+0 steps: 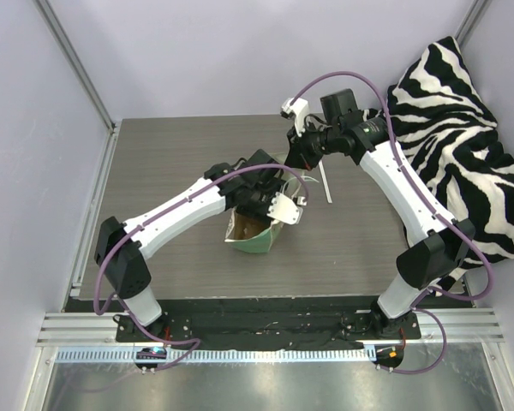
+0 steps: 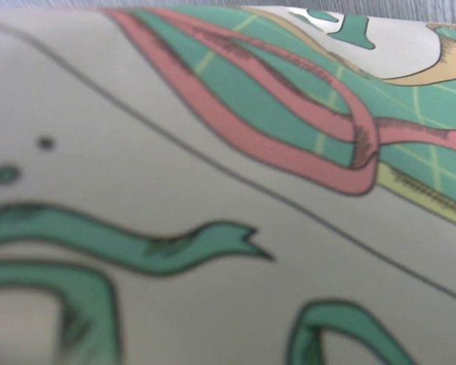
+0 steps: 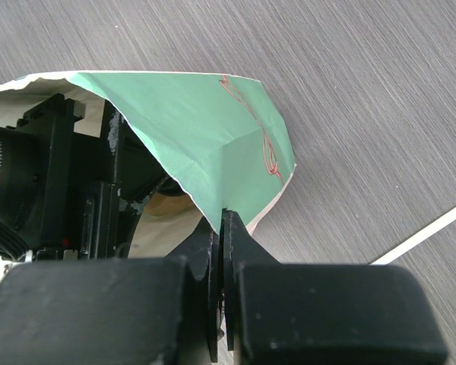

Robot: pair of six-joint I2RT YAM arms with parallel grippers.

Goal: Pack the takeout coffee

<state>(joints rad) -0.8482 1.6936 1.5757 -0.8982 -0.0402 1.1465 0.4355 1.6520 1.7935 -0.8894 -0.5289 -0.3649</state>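
Table (image 1: pixel 188 154): grey wood-grain, with both arms bolted at its near edge.
Blanket (image 1: pixel 463 128): zebra-striped, heaped at the far right.
Bag (image 1: pixel 259 233): mint-green paper, mid-table, mouth open; pink and green ribbon print (image 2: pixel 304 129), with no words legible.
Left pincer (image 1: pixel 272 204): at the bag's mouth; fingers hidden, so I could not tell whether they were spread.
Wrist housing (image 3: pixel 45 182): black, marked "DAMIAO".
Right pincer (image 3: pixel 222 228): pressed together, pinching the bag's paper edge.
Strip (image 1: pixel 325 182): thin, white, flat on the table just right of the bag.
Coffee: hidden in every view; its place could not be told.
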